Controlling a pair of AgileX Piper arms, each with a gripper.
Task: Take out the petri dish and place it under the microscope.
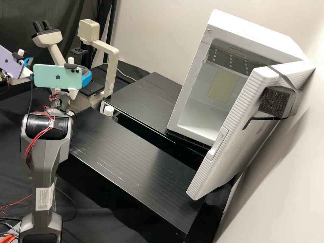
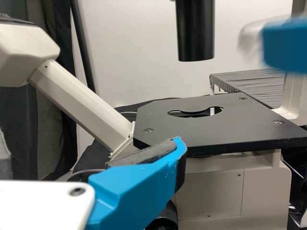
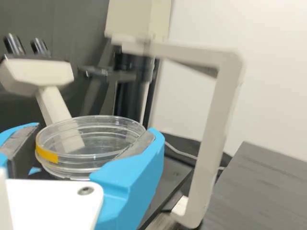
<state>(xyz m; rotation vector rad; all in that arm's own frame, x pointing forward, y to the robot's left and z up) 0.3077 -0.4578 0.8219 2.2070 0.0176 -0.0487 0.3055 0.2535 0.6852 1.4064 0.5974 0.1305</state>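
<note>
1. The right gripper (image 3: 96, 136) pinches the petri dish (image 3: 98, 157), near the microscope (image 3: 222, 105).
2. The left gripper (image 1: 29, 61) has its fingers (image 2: 136, 187) apart.
3. A loose pinch could let the dish slip.
4. Going in too low could bump it on the black plate (image 2: 235, 129).
5. Letting go while it leans could slide it off.

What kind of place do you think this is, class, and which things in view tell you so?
Probably a laboratory: there is a microscope, a clear petri dish, and a white cabinet with its door open.
</note>
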